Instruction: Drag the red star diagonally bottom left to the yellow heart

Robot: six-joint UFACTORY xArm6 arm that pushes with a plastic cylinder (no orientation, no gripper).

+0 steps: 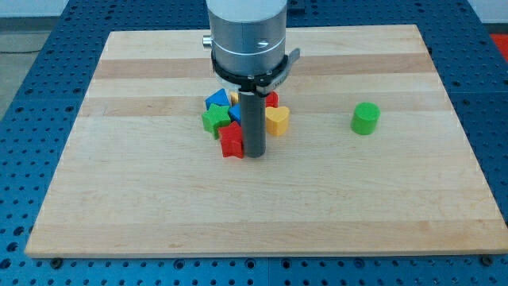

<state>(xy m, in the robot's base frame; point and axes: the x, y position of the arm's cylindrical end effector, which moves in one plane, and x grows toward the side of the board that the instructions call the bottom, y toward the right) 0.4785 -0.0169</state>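
Note:
The red star [232, 140] lies on the wooden board at the bottom left of a tight cluster of blocks near the board's middle. The yellow heart [277, 119] sits at the cluster's right side, up and to the right of the star. My tip [254, 153] rests on the board between them, touching or almost touching the star's right side and just left of and below the heart. The rod hides part of the cluster behind it.
The cluster also holds a green star-like block [213, 120], a blue block [217, 99], a second red block [272, 99] and a sliver of yellow [233, 96]. A green cylinder [365, 118] stands alone at the view's right. The wooden board [143, 199] lies on a blue table.

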